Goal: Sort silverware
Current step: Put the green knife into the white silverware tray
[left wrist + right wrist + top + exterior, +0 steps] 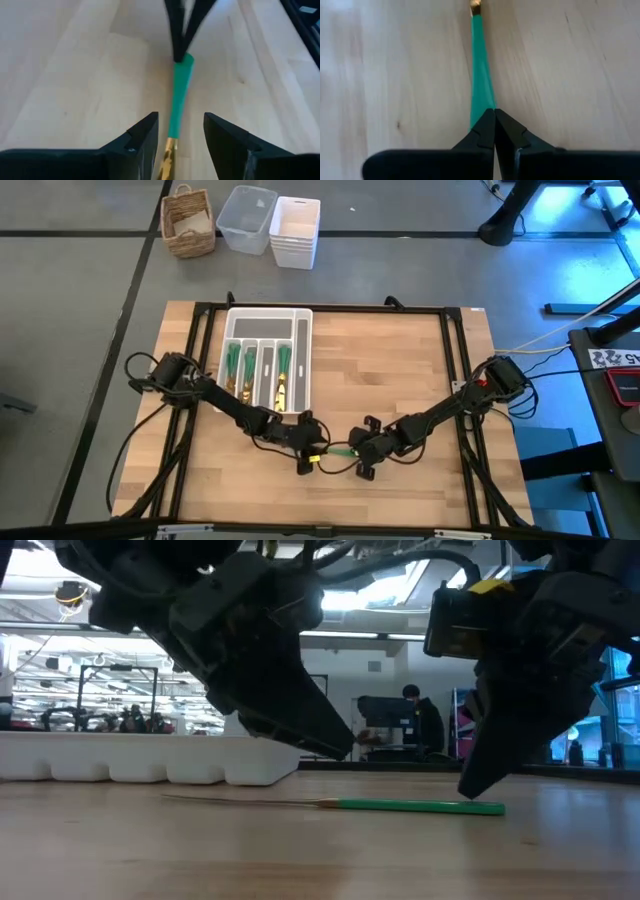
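One piece of silverware [420,805] lies flat on the wooden table, its slim green handle [178,100] leading to a gold neck [169,152]. My left gripper [180,135] is open, one finger on either side of the handle where it meets the gold part. It hovers above the piece without touching it [335,745]. My right gripper [495,125] is shut at the handle's free end. The white tray [300,320] stands behind, with more silverware [248,362] lying in its compartments. My right gripper touches the free end of the green handle [481,107] with its shut fingertips [478,783]. The fingers slant down from the table's right side and lie along the handle. The piece lies flat on the table. Pinched or only pressed, I cannot tell.
Beyond the table's far edge stand a wicker basket [188,222], a clear plastic bin [247,218] and stacked white bins [295,232]. A black frame [330,308] runs around the tabletop. Bare wood lies to the near left and far right. A person [418,718] sits far off in the room.
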Motion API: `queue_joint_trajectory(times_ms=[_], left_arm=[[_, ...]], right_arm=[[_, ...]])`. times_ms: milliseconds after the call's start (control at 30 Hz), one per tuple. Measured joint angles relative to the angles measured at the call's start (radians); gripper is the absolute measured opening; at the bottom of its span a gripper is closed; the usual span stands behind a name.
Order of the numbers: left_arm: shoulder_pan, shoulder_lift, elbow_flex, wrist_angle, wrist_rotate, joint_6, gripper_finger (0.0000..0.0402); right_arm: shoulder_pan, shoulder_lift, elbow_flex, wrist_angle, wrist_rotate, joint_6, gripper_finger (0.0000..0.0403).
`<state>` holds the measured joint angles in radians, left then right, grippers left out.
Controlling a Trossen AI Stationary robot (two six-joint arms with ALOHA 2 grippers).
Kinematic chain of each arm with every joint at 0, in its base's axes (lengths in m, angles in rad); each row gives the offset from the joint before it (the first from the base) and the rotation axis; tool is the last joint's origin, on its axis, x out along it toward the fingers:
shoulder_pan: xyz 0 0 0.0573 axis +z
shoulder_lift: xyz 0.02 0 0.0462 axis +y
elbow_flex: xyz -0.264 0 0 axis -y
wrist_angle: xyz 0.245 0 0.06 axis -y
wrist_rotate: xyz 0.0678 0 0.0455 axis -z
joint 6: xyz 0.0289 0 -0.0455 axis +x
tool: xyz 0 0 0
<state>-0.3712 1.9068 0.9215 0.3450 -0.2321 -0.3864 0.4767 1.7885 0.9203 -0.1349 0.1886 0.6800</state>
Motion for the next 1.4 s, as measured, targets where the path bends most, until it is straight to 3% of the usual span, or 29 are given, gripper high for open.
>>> queue_joint_trajectory(times_ms=[533,700,1067,1400], left_arm=[[0.020,0.000,0.000,-0.074,0.073,0.076,0.0143],[0.020,0.000,0.009,-0.083,0.074,0.081,0.0143],[0.070,0.000,0.119,-0.337,0.100,0.146,0.0143],[0.069,0.000,0.123,-0.290,0.151,0.154,0.0143]], right_arm=[[0.000,-0.003,0.003,0.030,0.009,-0.002,0.0007],[0.000,-0.049,0.020,0.004,-0.052,-0.002,0.0007],[0.001,-0.173,0.201,-0.280,0.004,-0.073,0.0007],[0.002,-0.262,0.503,-0.651,0.052,-0.177,0.0007]])
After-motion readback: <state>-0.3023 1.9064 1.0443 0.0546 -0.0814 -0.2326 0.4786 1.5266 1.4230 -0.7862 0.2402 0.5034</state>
